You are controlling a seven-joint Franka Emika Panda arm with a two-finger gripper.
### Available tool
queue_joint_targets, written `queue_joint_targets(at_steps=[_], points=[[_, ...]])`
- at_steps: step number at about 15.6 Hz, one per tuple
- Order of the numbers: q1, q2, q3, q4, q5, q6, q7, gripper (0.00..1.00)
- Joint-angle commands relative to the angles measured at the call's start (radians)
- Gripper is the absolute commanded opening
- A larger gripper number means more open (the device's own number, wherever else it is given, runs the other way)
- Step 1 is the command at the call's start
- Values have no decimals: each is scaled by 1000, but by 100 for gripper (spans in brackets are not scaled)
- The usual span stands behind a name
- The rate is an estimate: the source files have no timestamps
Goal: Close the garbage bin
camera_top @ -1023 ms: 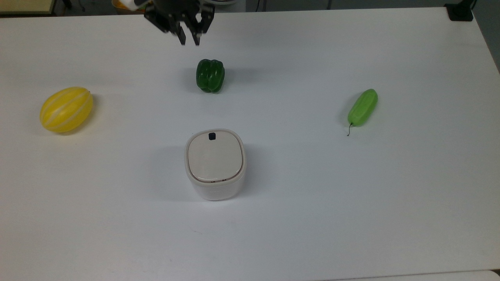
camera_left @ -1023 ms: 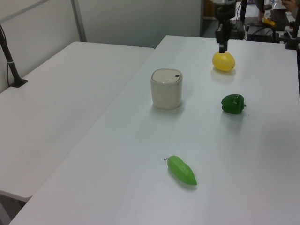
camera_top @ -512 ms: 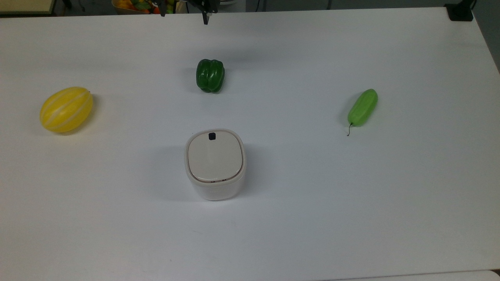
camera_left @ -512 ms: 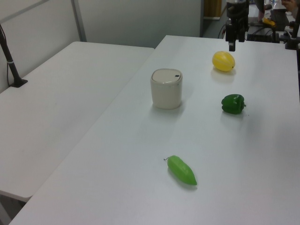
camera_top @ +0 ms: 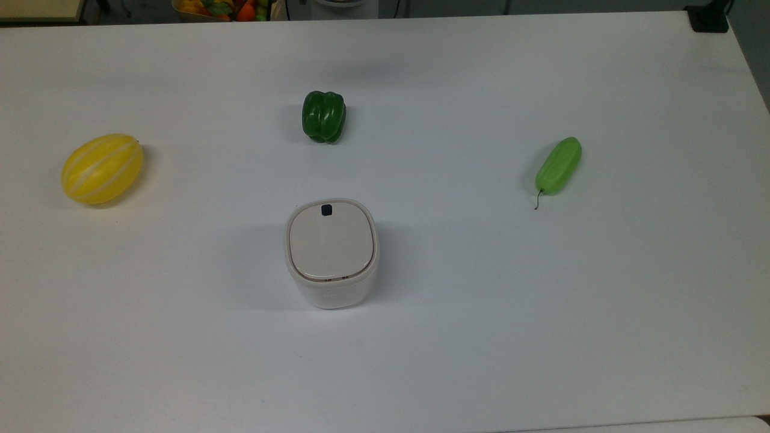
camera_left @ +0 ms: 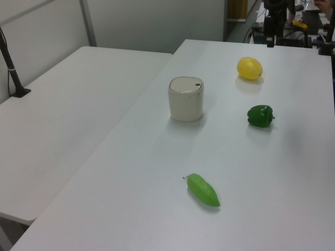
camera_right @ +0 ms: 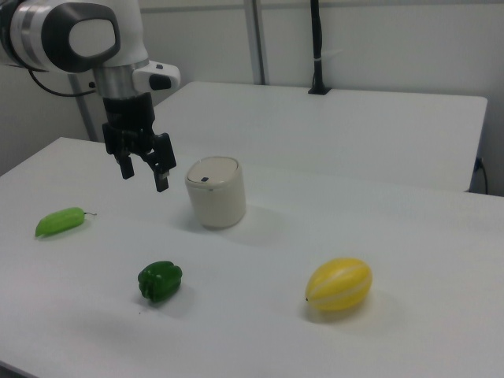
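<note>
We find the garbage bin (camera_top: 331,254) standing upright near the middle of the desk (camera_top: 541,313), its beige lid (camera_top: 330,241) lying flat and flush with the rim; we judge the closing done. The gripper (camera_right: 144,170) hangs in the air, apart from the bin, its fingers (camera_right: 163,177) parted and holding nothing, which suits an arm clear of finished work. A yellow melon (camera_top: 102,168), green pepper (camera_top: 324,116) and green gourd (camera_top: 559,165) lie well apart around the bin.

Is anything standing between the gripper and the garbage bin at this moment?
Nothing visible does. In the right view the gripper hangs in the air beside the garbage bin, whose lid already lies flat; the green pepper sits nearer the camera.
</note>
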Motion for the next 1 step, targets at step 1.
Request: queue_joint_targets(at_steps=[1], points=[[-15,-21,-2,-13,-14,-19,-32,100]])
